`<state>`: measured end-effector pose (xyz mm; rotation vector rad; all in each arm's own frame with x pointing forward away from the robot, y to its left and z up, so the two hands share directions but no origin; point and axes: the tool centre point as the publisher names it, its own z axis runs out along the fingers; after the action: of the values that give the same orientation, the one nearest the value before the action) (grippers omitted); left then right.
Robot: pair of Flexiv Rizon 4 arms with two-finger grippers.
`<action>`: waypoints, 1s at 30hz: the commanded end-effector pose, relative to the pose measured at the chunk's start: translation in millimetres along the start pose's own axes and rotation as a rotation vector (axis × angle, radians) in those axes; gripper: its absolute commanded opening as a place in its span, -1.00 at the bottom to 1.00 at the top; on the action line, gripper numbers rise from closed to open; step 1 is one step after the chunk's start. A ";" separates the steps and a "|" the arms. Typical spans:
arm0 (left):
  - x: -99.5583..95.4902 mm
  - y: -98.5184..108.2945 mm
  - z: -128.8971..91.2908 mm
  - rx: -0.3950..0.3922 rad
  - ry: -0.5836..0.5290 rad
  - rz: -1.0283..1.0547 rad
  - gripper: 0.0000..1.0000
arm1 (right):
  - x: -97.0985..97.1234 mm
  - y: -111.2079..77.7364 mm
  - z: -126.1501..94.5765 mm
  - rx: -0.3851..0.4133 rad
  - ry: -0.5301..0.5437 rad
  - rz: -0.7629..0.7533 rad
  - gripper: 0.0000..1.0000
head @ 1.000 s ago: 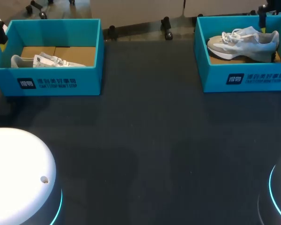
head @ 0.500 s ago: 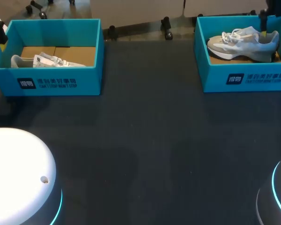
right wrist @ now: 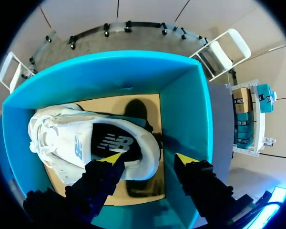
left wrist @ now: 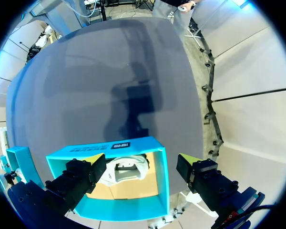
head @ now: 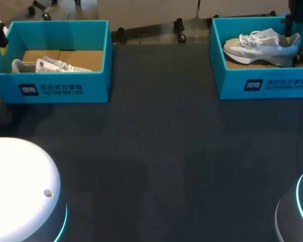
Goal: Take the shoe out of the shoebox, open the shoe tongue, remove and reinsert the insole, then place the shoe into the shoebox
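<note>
Over the right shoebox (head: 232,85) at 1 o'clock, right end effector (right wrist: 148,159) is hovering wide open, empty, straddling the heel of the grey sneaker (right wrist: 76,145), likely lining up the lift-out. Left end effector (left wrist: 143,160) is hanging open, empty, above the left shoebox (left wrist: 163,181) at 10 o'clock.

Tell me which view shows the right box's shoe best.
Right wrist view: it looks straight down into the right box, so the shoe shows from above, insole included, with the right gripper over its heel. Head view gives only its side above the box wall. Left wrist view shows only the other shoe.
</note>
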<state>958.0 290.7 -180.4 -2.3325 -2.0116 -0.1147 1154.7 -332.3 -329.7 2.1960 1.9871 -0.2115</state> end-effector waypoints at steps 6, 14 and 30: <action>0.1 -1.4 -0.6 -0.002 0.002 0.000 1.00 | 0.8 6.5 8.1 0.007 0.008 0.002 0.14; 0.1 -1.4 -0.6 -0.002 0.002 0.000 1.00 | 3.9 10.3 20.5 0.012 0.020 0.003 0.28; 0.1 -1.4 -0.6 -0.002 0.002 0.000 1.00 | 5.4 10.0 41.0 0.043 0.043 0.009 0.56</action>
<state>958.0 290.6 -180.4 -2.3326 -2.0116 -0.1146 1156.2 -334.8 -363.5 2.2423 2.0049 -0.1958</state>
